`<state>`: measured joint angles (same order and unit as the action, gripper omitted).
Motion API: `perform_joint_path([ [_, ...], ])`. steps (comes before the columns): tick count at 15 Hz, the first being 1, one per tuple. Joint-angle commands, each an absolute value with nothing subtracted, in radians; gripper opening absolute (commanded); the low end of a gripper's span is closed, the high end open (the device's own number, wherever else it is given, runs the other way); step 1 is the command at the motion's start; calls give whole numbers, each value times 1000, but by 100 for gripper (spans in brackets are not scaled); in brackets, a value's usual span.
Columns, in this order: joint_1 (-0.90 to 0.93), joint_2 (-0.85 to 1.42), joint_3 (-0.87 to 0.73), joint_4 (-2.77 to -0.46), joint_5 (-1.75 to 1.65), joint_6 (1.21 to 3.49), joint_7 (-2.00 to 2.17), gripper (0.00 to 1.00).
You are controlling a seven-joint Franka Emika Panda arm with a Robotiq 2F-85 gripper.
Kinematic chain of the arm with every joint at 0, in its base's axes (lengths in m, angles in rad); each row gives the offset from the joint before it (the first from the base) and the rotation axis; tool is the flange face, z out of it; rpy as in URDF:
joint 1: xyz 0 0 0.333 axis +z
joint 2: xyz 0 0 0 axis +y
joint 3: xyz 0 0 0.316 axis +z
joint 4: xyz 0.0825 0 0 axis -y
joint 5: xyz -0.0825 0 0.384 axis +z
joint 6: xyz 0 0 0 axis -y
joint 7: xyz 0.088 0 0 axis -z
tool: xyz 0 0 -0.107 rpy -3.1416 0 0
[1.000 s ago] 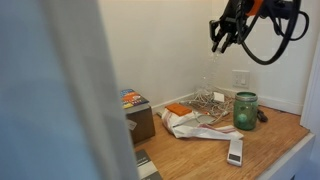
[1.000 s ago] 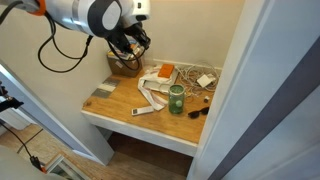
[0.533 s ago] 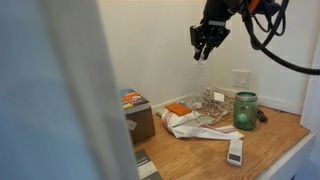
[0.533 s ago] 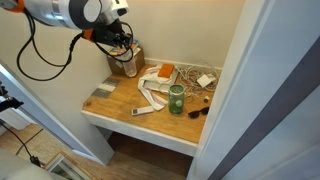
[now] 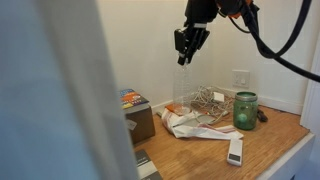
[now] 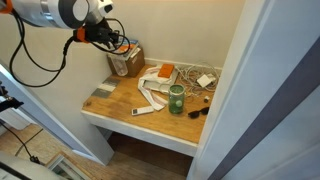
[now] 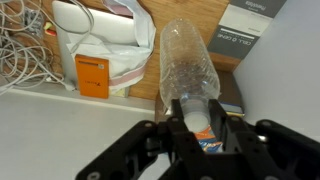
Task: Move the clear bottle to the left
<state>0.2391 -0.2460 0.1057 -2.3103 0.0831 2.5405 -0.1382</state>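
While the pincer [image 7: 195,118] clamps the clear bottle [image 7: 186,60] by its neck, the bottle hangs above the tabletop [image 5: 272,136], looking empty; in an exterior view the green jar [image 5: 245,110] stands at its 4 o'clock.

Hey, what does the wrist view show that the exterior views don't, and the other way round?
Wrist view only: a close look at the pincer shut on the neck of the bottle, which is hard to make out from outside. Exterior views only: the jar, the remote, and how high the pincer hangs above the table. Both: the orange box, the wires and the wooden table.
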Motion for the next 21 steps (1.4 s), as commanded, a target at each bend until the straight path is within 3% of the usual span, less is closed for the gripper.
perform_joint_path([
  [1,227,-245,117,-2308,87,2539,-145,31],
  [5,227,-243,116,-2306,87,2539,-150,31],
  [6,227,-243,116,-2305,87,2539,-150,8],
  [21,256,62,207,-2104,58,2575,-360,8],
])
